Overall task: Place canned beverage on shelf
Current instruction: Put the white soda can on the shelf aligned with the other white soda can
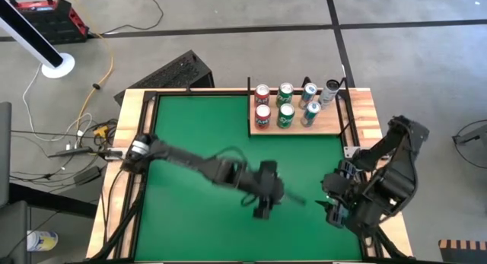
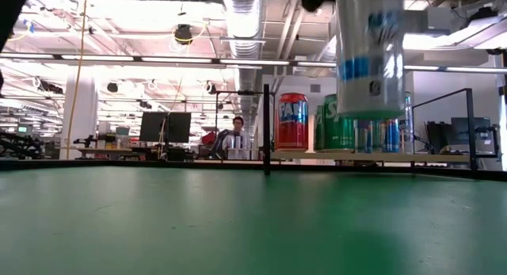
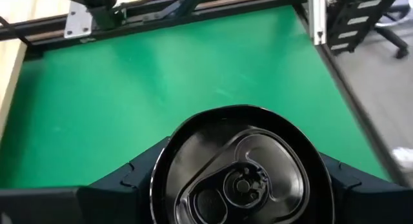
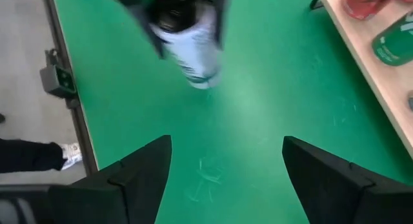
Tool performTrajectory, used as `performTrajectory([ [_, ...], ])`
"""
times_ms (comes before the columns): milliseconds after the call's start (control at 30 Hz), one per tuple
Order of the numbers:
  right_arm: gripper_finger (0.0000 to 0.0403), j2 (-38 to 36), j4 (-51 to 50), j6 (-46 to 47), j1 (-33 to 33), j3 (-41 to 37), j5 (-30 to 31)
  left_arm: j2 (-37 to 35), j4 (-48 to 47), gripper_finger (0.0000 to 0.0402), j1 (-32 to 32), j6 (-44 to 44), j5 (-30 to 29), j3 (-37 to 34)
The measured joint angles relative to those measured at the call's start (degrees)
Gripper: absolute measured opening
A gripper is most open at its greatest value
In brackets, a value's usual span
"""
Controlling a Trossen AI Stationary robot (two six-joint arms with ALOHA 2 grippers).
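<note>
The left tool grips a white-and-blue can, lifted clear of the green bench near its middle. The right tool waits wide open at the right. The shelf sits far right, holding seven cans.

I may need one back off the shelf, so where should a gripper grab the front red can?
Its upper side wall, coming straight down, I'd judge: the front red can stands upright at the shelf edge with a green can close beside it, crowding sideways approaches. The left gripper, mid-table, holds another can; the right gripper waits open at the table's right.
</note>
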Motion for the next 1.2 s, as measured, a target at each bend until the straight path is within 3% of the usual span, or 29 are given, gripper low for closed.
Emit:
performTrajectory([
  [100, 0.0312, -1.1, 0.0, -0.4, -2.4, 0.0, 0.1, 0.0, -0.2, 0.0233, 5.6, 3.9, 6.0, 0.0],
  [300, 0.0306, -3.7, 0.0, -1.4, -9.5, 0.0, 0.1, 0.0, -0.6, 0.0233, 14.2, 10.2, 12.5, 0.0],
  [500, 0.0306, -7.5, 0.0, -9.9, -15.2, 0.0, 0.1, 0.5, -3.1, 0.0233, 19.2, 11.2, 18.4, -0.3],
  [800, 0.0306, -17.0, 1.3, -27.6, -23.8, 0.1, 0.7, 0.7, -2.6, 0.0233, 21.0, 14.0, 17.5, -0.3],
  [1033, 0.0306, -23.0, 6.7, -42.7, -28.7, 0.1, -1.3, 2.8, 0.9, 0.0233, 21.6, 9.2, 17.9, -0.3],
  [1200, 0.0306, -25.5, 8.2, -48.4, -30.8, 0.0, -4.4, 6.7, 4.5, 0.0233, 20.4, 6.7, 17.1, -0.4],
])
